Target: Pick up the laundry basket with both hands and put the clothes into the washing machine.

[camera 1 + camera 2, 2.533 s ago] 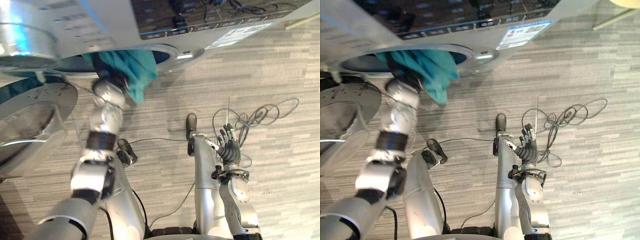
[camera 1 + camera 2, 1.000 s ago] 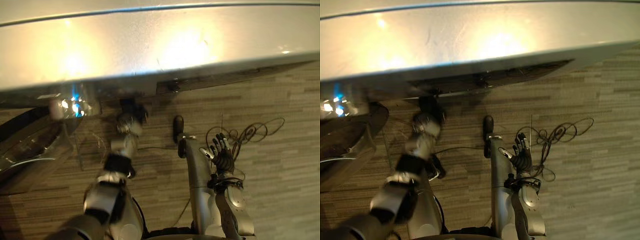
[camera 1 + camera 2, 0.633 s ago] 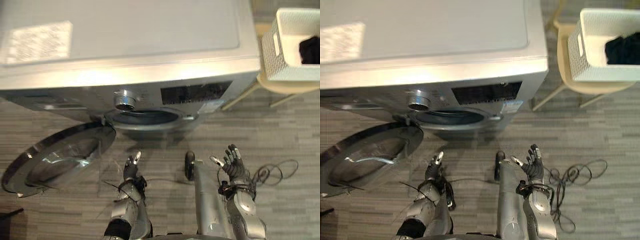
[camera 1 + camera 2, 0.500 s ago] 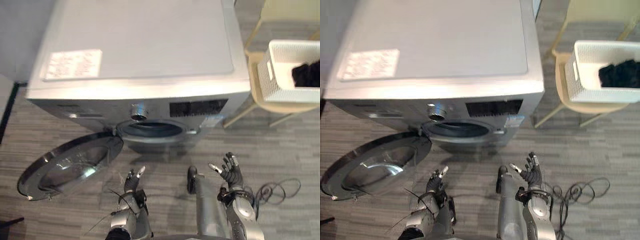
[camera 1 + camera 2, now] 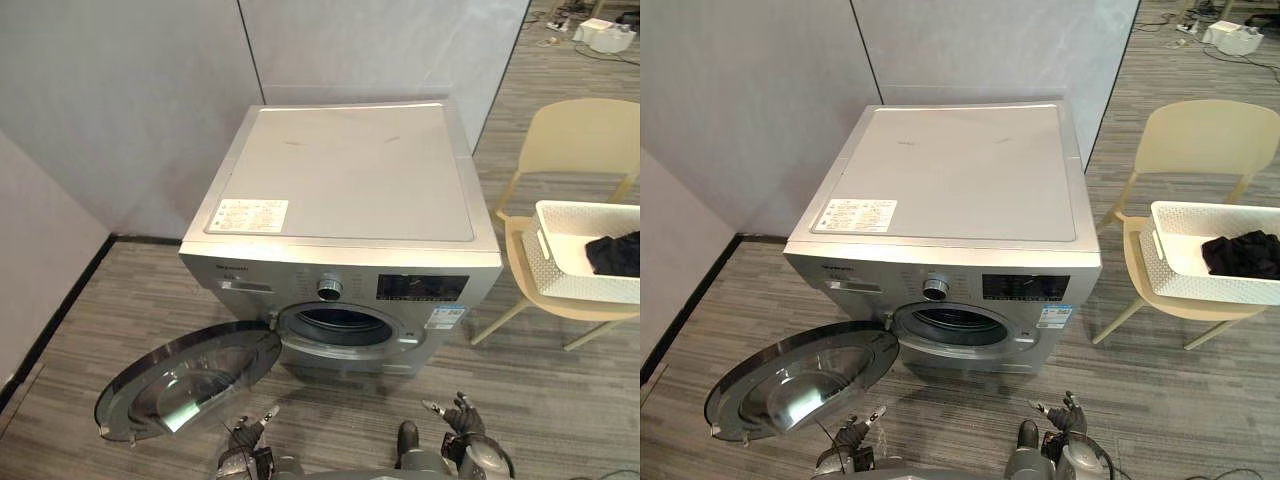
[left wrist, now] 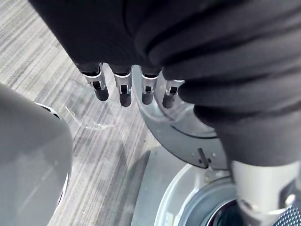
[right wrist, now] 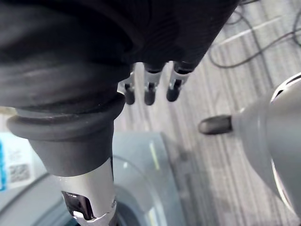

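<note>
While the basket sits on the chair right of the washer, cannot call much done: dark clothes inside it, not yet lifted. Door swung wide to the left, drum open (too dark to judge whether anything is inside). Left hand and right hand low before the washer, fingers straight, holding nothing. Open floor toward the chair; worth minding the door's edge and the chair legs.
</note>
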Controlling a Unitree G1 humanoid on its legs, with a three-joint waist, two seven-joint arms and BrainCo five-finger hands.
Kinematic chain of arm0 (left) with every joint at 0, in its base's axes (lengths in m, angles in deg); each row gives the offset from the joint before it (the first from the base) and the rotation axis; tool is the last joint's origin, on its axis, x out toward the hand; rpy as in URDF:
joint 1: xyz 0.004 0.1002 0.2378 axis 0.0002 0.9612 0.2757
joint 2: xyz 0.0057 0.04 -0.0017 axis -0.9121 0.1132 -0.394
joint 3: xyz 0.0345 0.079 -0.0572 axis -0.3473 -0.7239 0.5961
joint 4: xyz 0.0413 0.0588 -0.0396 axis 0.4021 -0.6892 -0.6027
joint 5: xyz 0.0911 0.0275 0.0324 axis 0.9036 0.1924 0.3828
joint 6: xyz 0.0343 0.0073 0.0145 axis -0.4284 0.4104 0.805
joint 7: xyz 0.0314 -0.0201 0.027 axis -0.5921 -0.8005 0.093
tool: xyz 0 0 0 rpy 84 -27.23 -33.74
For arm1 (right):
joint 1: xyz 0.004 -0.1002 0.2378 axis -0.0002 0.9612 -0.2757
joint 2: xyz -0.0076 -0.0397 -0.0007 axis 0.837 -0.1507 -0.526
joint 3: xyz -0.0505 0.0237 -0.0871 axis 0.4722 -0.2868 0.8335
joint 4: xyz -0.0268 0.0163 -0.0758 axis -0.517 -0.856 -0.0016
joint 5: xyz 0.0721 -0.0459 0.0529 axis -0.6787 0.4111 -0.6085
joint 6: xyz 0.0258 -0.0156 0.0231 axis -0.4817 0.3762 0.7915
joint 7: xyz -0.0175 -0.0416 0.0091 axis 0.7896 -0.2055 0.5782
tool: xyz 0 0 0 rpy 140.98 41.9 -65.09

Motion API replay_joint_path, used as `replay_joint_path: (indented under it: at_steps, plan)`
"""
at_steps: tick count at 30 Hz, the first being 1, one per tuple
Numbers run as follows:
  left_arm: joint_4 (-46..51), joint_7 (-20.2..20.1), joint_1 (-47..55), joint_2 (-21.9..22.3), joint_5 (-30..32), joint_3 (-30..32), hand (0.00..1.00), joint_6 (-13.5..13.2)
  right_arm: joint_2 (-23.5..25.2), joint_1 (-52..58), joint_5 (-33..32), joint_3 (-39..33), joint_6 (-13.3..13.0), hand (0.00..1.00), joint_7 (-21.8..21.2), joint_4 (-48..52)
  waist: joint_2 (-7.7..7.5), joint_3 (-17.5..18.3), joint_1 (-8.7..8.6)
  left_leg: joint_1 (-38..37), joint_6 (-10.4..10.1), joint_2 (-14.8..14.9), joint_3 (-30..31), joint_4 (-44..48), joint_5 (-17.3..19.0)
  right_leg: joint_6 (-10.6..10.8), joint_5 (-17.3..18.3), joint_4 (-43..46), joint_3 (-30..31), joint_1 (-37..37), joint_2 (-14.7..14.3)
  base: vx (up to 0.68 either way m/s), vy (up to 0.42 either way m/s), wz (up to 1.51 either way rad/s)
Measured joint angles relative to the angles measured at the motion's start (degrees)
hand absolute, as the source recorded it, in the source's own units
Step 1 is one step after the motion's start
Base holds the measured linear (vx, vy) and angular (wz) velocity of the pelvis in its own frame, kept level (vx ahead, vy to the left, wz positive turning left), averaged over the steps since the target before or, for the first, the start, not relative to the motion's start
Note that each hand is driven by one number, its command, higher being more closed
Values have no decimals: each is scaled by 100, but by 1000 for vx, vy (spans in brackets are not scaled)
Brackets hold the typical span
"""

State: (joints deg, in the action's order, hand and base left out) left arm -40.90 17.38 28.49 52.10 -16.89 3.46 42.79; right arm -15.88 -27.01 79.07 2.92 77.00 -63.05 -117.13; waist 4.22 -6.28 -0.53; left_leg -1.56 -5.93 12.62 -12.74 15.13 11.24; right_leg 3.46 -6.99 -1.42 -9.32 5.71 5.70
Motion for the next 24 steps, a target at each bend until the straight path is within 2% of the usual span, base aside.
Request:
replay_joint_path:
  at_steps: [1, 2, 3, 4, 7, 8, 10, 11, 12, 13, 14, 15, 16, 17, 18, 19, 20, 21, 22, 23, 24]
  plan:
    - [-100, -3, -111, 1, 34, 1, 0, 5, 7, -12, 30, -139, 6, 0, 1, -156, 39, 54, -18, -185, -133, -22, -29, -459, 189, 46, -287, -359, 35, -74, -84, -32, 121, -48]
    - [-107, -5, -189, -33, 73, 28, 0, 5, 100, -36, 39, -196, 44, 0, 2, -269, -142, 40, 27, -223, -136, -112, -183, -552, 156, 55, -468, -465, 159, -49, -43, -46, 113, -46]
    - [-117, -8, -209, -76, 153, 33, 0, 12, 186, -3, 46, -243, 76, 0, -5, -268, -262, 82, 8, -256, -148, -153, -251, -575, 149, 66, -472, -449, 217, -22, -2, -28, 121, -52]
    - [-122, -36, -170, -131, 232, 32, 0, 14, 226, 133, 46, -245, 112, 0, -3, -268, -321, 159, -28, -365, -147, -183, -385, -627, 149, 86, -478, -450, 328, -25, 5, -8, 63, -42]
    - [-125, -118, -274, -197, 339, -29, 0, 14, 209, 267, 44, -269, 109, 0, -6, -237, -410, 244, -55, -676, -163, -244, -793, -718, 168, 90, -516, -442, 688, 18, -60, 61, 45, -72]
    - [-126, -129, -324, -206, 451, -36, 0, 11, 209, 260, 44, -272, 105, 0, -14, -226, -412, 243, -101, -685, -176, -249, -949, -689, 176, 53, -654, -440, 713, 121, -102, 11, -2, -125]
    - [-244, -135, -437, -336, 702, -210, 0, 8, 198, 82, 46, -221, 43, 0, -68, -201, -412, 217, -110, -543, -119, -236, -1220, -457, 155, -268, -1101, -222, 603, 578, -246, -67, -50, -139]
    - [-421, -219, -541, -421, 924, -374, 0, 33, 133, -106, 58, -200, 2, 0, -86, -249, -305, 78, -154, -529, 53, -145, -1349, -382, 129, -407, -1310, -129, 284, 747, -297, -131, -86, -100]
    - [-478, -244, -591, -432, 985, -445, 0, 43, 86, -133, 64, -217, 26, 0, -90, -312, -150, -12, -195, -586, 66, -95, -1412, -408, 127, -596, -1004, 178, -2, 860, -257, -93, -101, -72]
    - [-484, -231, -682, -428, 1108, -532, 0, 71, 22, -149, 12, -387, 88, 0, -107, -366, -130, -75, -231, -818, 43, -106, -1447, -515, 143, -892, 285, 1720, -597, 1197, 13, -67, -119, -1]
    - [-464, -211, -707, -515, 1117, -696, 0, 74, -54, -174, 65, -487, 81, 0, -87, -441, -107, -132, -275, -902, -19, -127, -1405, -422, 159, -887, 811, 2782, -850, 1379, 385, -6, -92, 21]
    - [-455, -206, -726, -573, 1105, -708, 0, 64, -99, -144, 88, -476, 79, 0, -74, -512, -210, -127, -315, -915, -84, -232, -1328, -326, 161, -806, 860, 2908, -893, 1335, 398, -58, -112, 11]
    - [-506, -199, -685, -669, 1070, -696, 0, 63, -113, -179, 163, -428, 53, 0, -89, -668, -305, -157, -275, -862, -47, -307, -1019, -255, 258, -766, 866, 2663, -845, 1174, 272, -157, -131, -50]
    - [-530, -203, -626, -702, 974, -692, 0, 58, -167, -309, 223, -452, 16, 0, -90, -719, -101, -84, -89, -738, 208, -454, -542, -370, 369, -481, 824, 1967, -606, 961, 78, -262, -115, -99]
    - [-486, -215, -616, -634, 886, -718, 0, 17, -319, -502, 274, -663, 63, 0, -81, -842, 219, -121, -52, -581, 15, -155, -592, -489, 370, -821, 1236, 3155, -745, 1342, 62, -237, -165, -63]
    - [-483, -203, -600, -689, 884, -894, 0, 8, -373, -446, 280, -756, 183, 0, -98, -940, 83, -101, -196, -542, -86, -220, -610, -528, 237, -775, 1823, 4569, -787, 1431, 789, -125, -173, -11]
    - [-478, -214, -553, -735, 884, -987, 0, 6, -413, -370, 297, -759, 227, 0, -95, -992, 75, -37, -209, -546, -120, -219, -547, -567, 186, -480, 1942, 4638, -686, 1275, 1035, 25, -328, 24]
    - [-490, -216, -450, -811, 883, -1081, 0, 2, -429, -314, 394, -729, 267, 0, -110, -1166, -76, 41, -155, -581, -269, -192, -564, -630, 105, 292, 2053, 4214, -456, 859, 1351, 93, -315, -4]
    - [-508, -215, -399, -923, 883, -1083, 0, 6, -389, -317, 458, -706, 300, 0, -120, -1182, -180, 91, -150, -598, -356, -185, -588, -640, 57, 587, 2157, 3733, -413, 644, 1458, 154, -439, -47]
    - [-541, -215, -349, -987, 881, -1060, 0, 26, -370, -381, 525, -676, 322, 0, -123, -1179, -243, 72, -113, -586, -555, -34, -667, -681, -63, 959, 2356, 3004, -448, 375, 1246, 155, -444, -51]
    - [-614, -225, -294, -910, 879, -1052, 0, 34, -430, -463, 551, -661, 322, 0, -122, -1169, -101, 89, -162, -553, -667, 305, -660, -678, -273, 869, 2272, 2834, -519, 292, 866, 130, -430, -46]
